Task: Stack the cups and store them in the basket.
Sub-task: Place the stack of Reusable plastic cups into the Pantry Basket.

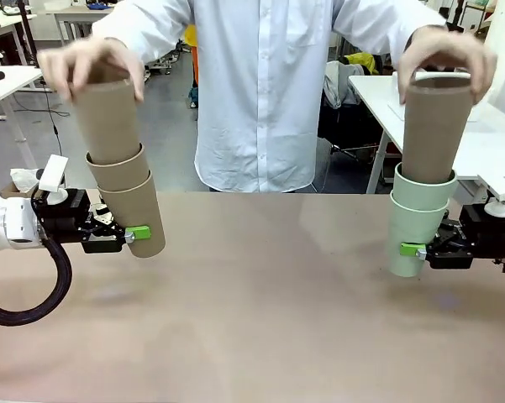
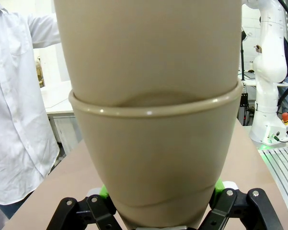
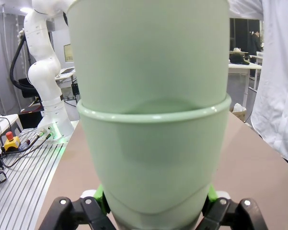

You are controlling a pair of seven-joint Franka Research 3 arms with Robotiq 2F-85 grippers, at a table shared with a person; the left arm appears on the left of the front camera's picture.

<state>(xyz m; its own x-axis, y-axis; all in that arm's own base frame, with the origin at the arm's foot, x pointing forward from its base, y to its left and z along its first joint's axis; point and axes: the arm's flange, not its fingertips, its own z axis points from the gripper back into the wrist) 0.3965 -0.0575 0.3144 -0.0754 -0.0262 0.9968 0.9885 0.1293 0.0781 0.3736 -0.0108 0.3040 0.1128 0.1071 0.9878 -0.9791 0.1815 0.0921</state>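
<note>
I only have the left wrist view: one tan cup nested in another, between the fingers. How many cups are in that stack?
Observer: Three brown cups, leaning, with the left gripper shut on the bottom one.
Reviewer: Is anyone touching it?
Observer: Yes, one of the person's hands rests over the top cup's rim.
Reviewer: And the right arm?
Observer: The right gripper is shut on the lower of two mint green cups, and a single brown cup is nested on top of them.
</note>
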